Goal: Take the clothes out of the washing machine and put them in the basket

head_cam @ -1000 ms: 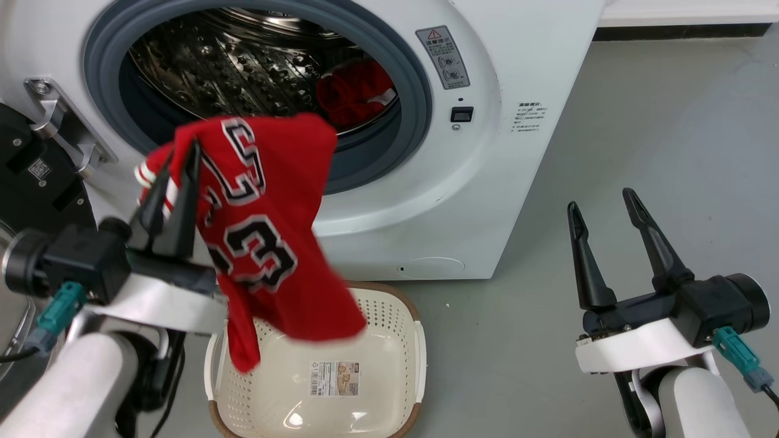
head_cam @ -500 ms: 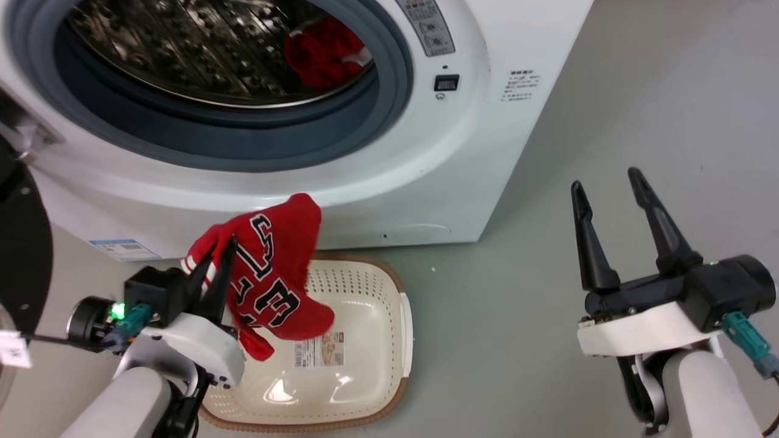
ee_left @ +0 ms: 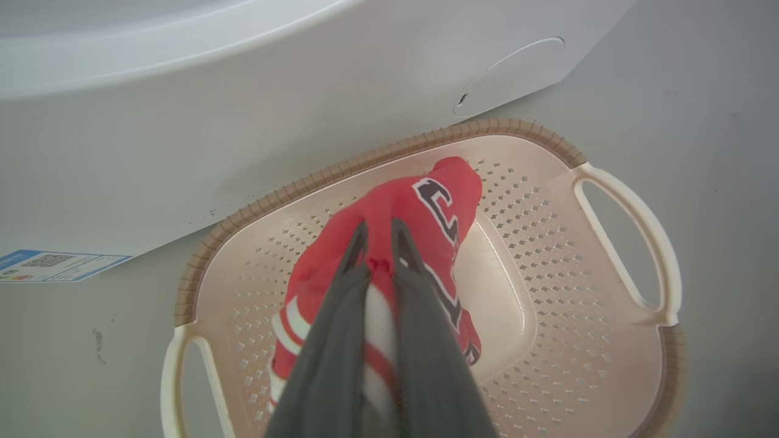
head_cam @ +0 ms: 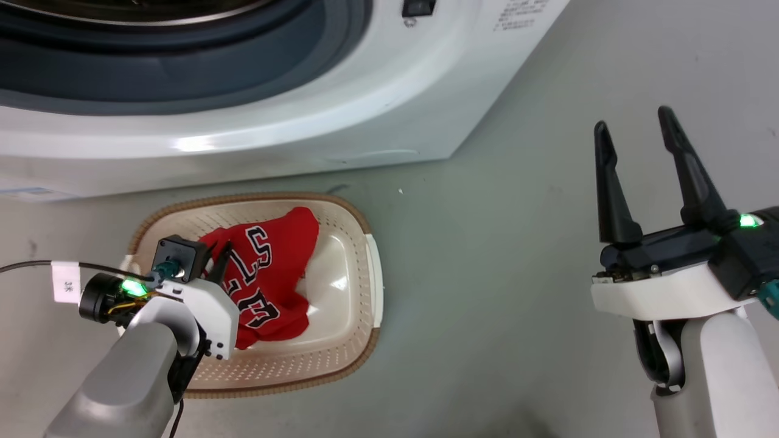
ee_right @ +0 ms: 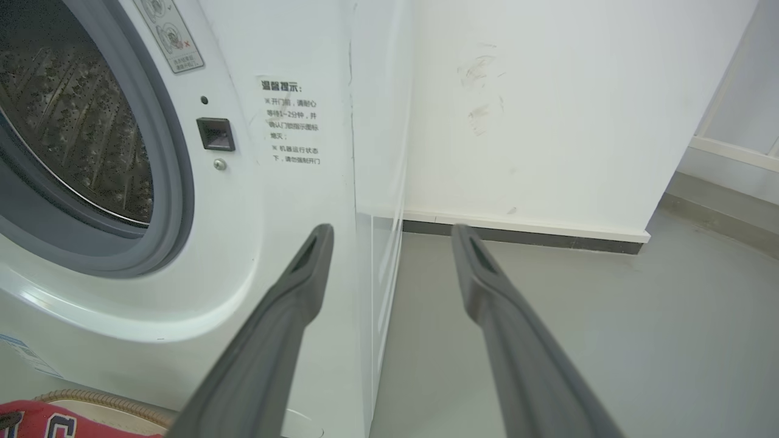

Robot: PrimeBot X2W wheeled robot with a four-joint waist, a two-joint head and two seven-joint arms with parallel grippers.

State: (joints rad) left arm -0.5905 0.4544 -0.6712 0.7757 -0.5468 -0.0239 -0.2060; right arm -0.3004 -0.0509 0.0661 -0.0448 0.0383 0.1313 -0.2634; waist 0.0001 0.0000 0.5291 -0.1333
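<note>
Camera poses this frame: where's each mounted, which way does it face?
Head: on head, tilted down at washing machine, basket, floor; left gripper, right gripper show.
Left wrist: on left wrist, down into basket; own fingers clamp jersey.
Right wrist: on right wrist, toward washing machine, wall; own fingers open.
Shared: head, left wrist both show jersey in basket.

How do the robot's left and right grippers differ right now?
The left gripper is shut on the red jersey with black lettering; the right gripper is open and holds nothing. The left gripper is over the cream perforated plastic basket; the right gripper hangs over grey floor. Both are dark and two-fingered.
</note>
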